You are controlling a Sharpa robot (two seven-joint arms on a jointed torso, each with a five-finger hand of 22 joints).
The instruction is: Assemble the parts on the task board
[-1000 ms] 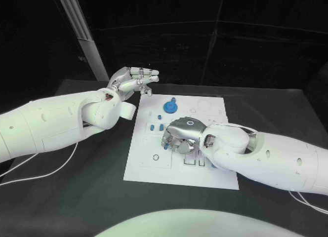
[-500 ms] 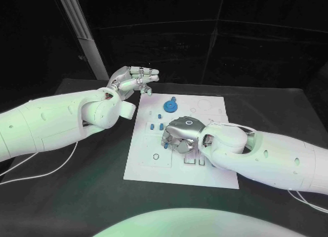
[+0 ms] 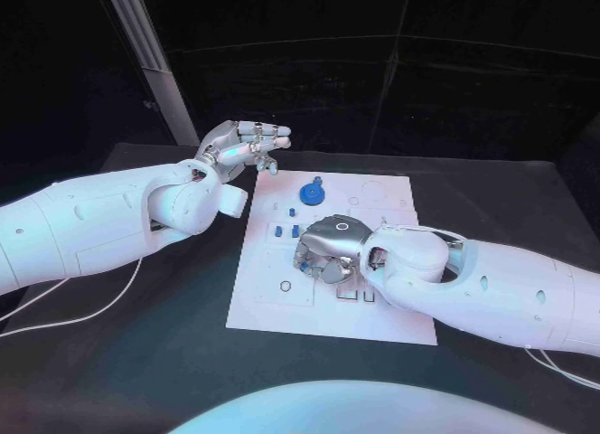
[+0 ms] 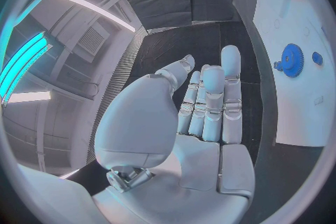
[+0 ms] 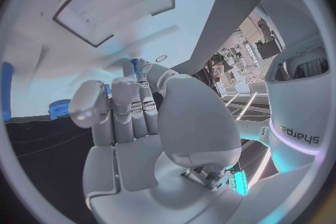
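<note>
- The task board (image 3: 329, 307), a white plate, is seen at the centre of the head view on the black table (image 3: 157, 353).
- The right hand (image 3: 329, 250) is lowered onto the middle of the board, fingers curled downward; in the right wrist view a small blue peg (image 5: 134, 63) is seen at the fingertips, apparently pinched between the thumb and a finger.
- The step in hand is judged to be the seating of this peg into a socket in the board's middle, beneath the hand.
- The left hand (image 3: 244, 145) is held raised at the upper left of the head view, beyond the board's far-left corner; its fingers are held close together and nothing is held.
- A blue gear (image 3: 311, 193) is seen on the upper part of the board, and 2 small blue parts (image 3: 285, 232) lie just left of the right hand.
- The next move is judged to call for the peg being kept upright over its hole and pressed straight down before the pinch is released.
</note>
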